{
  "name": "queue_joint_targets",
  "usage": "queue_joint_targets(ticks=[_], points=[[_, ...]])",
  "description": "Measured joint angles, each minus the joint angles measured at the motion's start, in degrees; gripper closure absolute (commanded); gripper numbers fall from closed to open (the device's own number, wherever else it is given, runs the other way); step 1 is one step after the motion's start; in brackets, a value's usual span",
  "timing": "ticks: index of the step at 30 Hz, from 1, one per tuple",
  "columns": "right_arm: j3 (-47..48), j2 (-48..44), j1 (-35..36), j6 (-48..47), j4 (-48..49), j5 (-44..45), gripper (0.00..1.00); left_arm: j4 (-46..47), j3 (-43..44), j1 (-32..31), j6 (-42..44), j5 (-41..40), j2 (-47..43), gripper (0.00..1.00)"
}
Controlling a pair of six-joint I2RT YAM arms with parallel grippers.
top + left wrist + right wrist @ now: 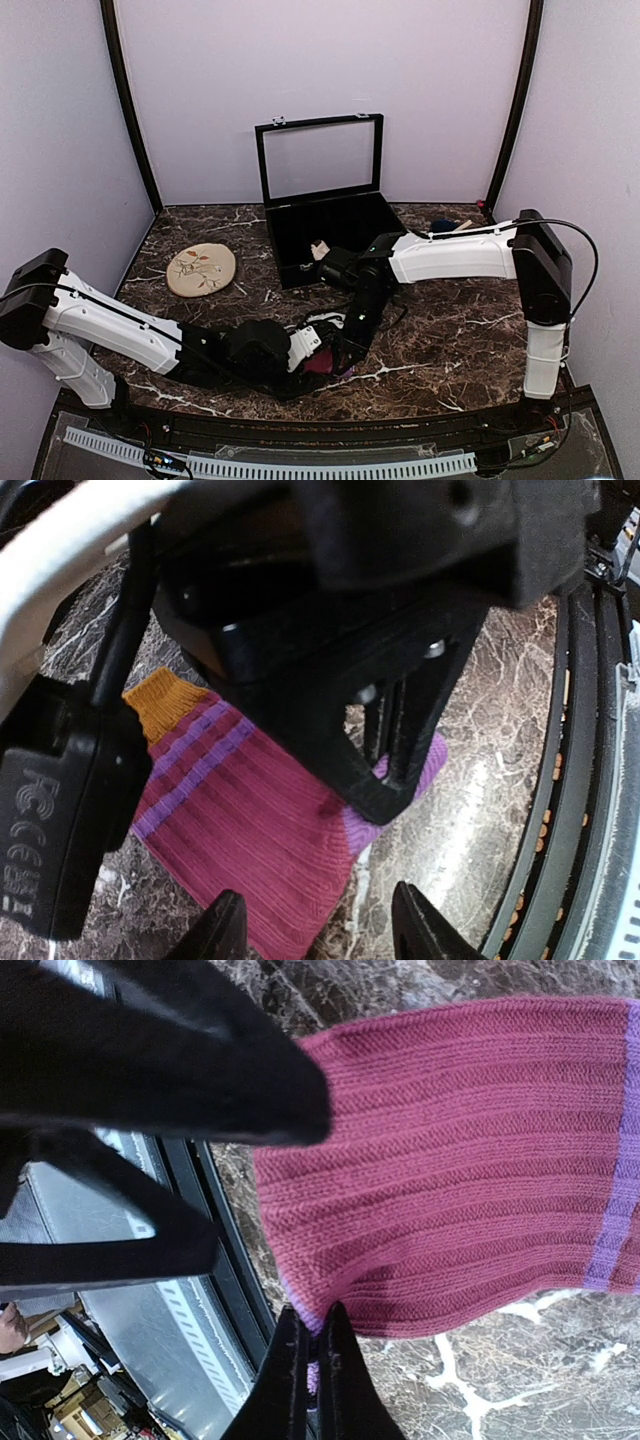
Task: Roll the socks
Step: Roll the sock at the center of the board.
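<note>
The magenta sock (250, 830) lies flat on the marble table (450, 340), in the middle and close to the near edge. The right gripper (312, 1360) has its fingers pressed together on the sock's purple toe (430, 760). The left gripper (320, 930) hangs over the sock with its fingers apart.

High rear overview, wrist close-ups sharing sock (250, 850)
</note>
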Motion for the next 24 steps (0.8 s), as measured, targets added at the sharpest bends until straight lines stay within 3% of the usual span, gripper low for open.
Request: queue_joint_targets(ticks=[12,19,24], points=[[0.1,0.0,-0.6,-0.1,-1.6,-1.2,1.00,-0.5,2.9,0.0,3.9,-1.4,3.7,0.54],[0.1,0.0,-0.9,-0.1,-2.1,-1.4,1.00,-0.5,3.6,0.0,5.0,-0.4,4.3,0.70],[0.2,0.2,-1.1,-0.1,-2.8,-1.3,1.00,-0.5,4.3,0.0,5.1,1.0,5.1,0.74]])
